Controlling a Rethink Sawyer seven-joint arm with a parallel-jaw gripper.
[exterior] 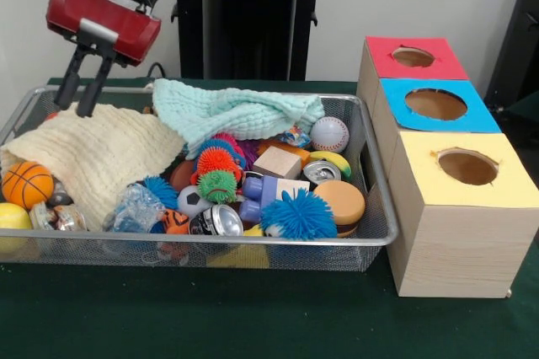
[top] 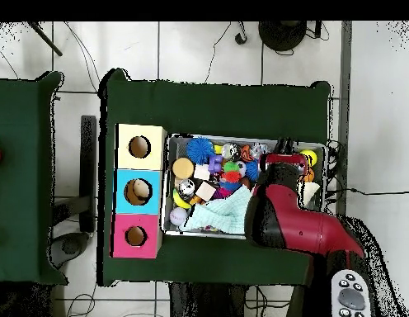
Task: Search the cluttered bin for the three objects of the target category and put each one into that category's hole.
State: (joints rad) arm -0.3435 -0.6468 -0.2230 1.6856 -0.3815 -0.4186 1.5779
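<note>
We see the front view from low and close, across the table, facing the bin (exterior: 362,241) and the boxes (exterior: 455,207). Our overhead view looks straight down from high up, taking in the whole table (top: 216,103) and floor. Both share bin (top: 168,186), boxes (top: 119,194) and arm (top: 294,223).

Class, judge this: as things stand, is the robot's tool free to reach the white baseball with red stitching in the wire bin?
Probably yes. The white baseball with red stitching lies uncovered on top of the clutter, and the empty tool hangs over the bin's other end.
</note>
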